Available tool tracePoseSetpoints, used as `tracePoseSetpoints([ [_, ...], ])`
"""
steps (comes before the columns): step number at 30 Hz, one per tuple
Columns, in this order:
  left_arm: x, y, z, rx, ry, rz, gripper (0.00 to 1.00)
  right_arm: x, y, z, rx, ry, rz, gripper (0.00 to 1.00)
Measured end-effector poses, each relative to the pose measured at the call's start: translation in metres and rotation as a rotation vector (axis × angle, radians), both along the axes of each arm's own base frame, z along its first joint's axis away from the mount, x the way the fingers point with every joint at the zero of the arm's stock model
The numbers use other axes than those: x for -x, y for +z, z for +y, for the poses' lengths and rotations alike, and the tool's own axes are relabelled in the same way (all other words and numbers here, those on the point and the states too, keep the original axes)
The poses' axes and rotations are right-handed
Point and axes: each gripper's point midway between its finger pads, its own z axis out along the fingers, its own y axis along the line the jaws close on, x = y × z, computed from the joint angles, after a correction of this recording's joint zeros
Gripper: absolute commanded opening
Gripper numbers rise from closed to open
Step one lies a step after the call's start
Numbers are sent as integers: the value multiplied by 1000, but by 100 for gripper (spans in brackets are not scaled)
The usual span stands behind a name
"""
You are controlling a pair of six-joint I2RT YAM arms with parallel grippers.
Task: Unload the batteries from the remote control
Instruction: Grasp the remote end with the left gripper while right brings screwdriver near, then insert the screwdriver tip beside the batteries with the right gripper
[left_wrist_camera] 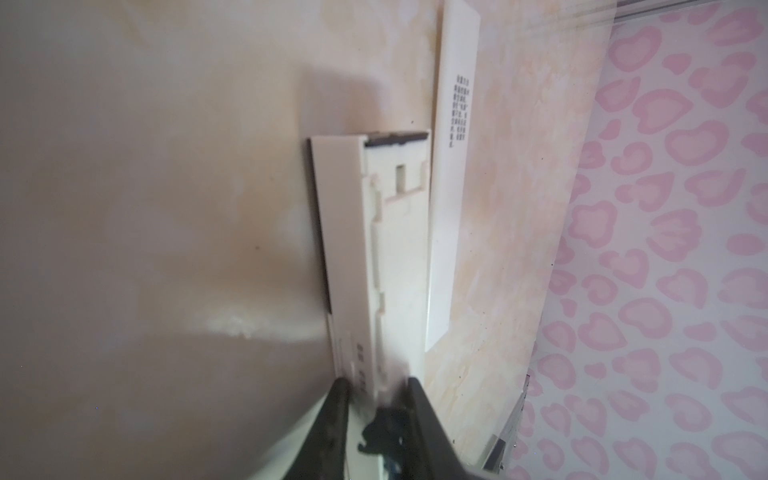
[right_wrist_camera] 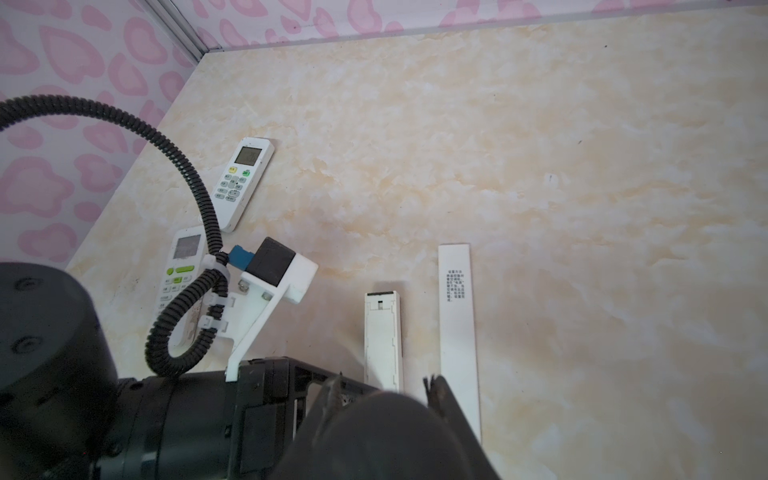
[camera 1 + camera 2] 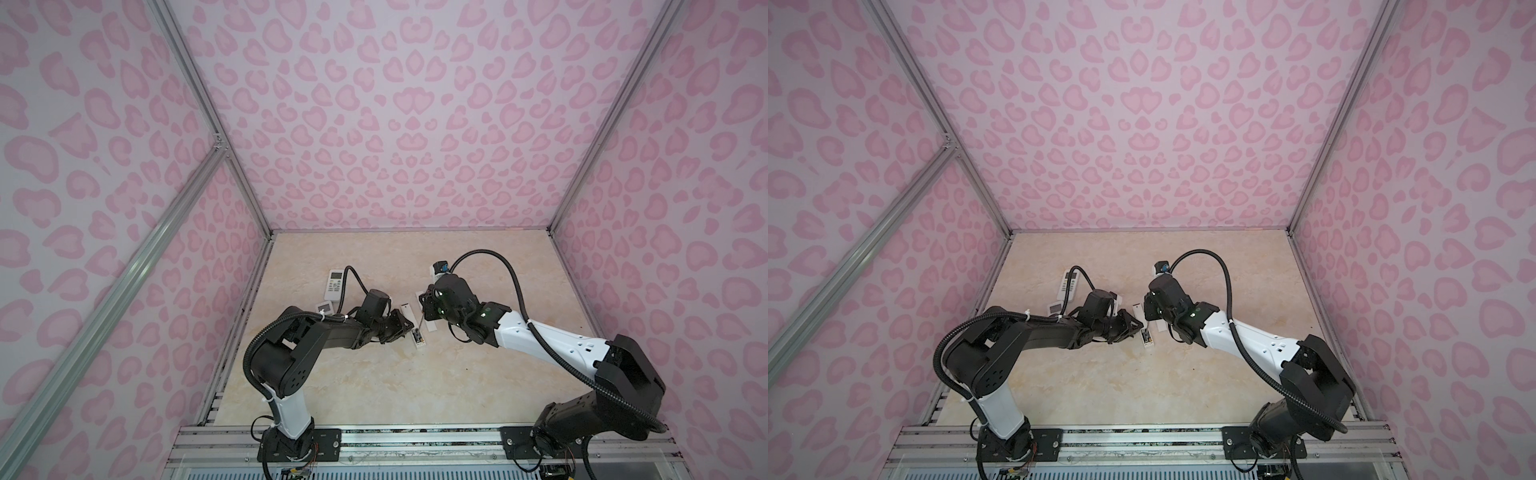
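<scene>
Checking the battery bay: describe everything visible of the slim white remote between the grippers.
The slim white remote is a long, narrow plastic bar lying flat, back up, on the tabletop. Its cover is off, baring a notched inner tray; what it holds is unclear. The left gripper pinches its middle; a white cover strip lies alongside.

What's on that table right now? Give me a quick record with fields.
Table: marbled beige
Slim remote: back up, cover off, middle held by left gripper
Cover plate: flat beside it
Display remotes: two, face up, table's left side
Right gripper: above cover plate, grip unclear
Batteries: none clearly visible
</scene>
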Motion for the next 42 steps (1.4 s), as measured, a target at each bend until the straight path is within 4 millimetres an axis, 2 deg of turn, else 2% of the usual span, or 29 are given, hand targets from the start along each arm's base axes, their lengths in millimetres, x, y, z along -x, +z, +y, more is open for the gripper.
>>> tracePoseSetpoints([
  [5, 0, 0, -1, 4, 3, 4, 24, -2, 12, -6, -18, -26, -46, 0],
  [14, -1, 1, -2, 6, 0, 5, 23, -9, 1, -7, 1, -47, -42, 0],
  [23, -1, 1, -2, 8, -1, 5, 22, -14, 0, -3, 1, -44, -51, 0],
  [31, 0, 1, -1, 11, -1, 0, 21, -5, 3, 3, 35, -14, -99, 0],
  [33, 2, 2, -1, 8, -3, 3, 23, -3, 4, 3, 40, -14, -105, 0],
  [37, 6, 0, 2, -12, 4, 16, 35, -3, 3, 2, 47, -23, -111, 0],
  [42, 10, 4, 8, -26, 11, 22, 35, -6, 3, 4, 44, -31, -121, 0],
])
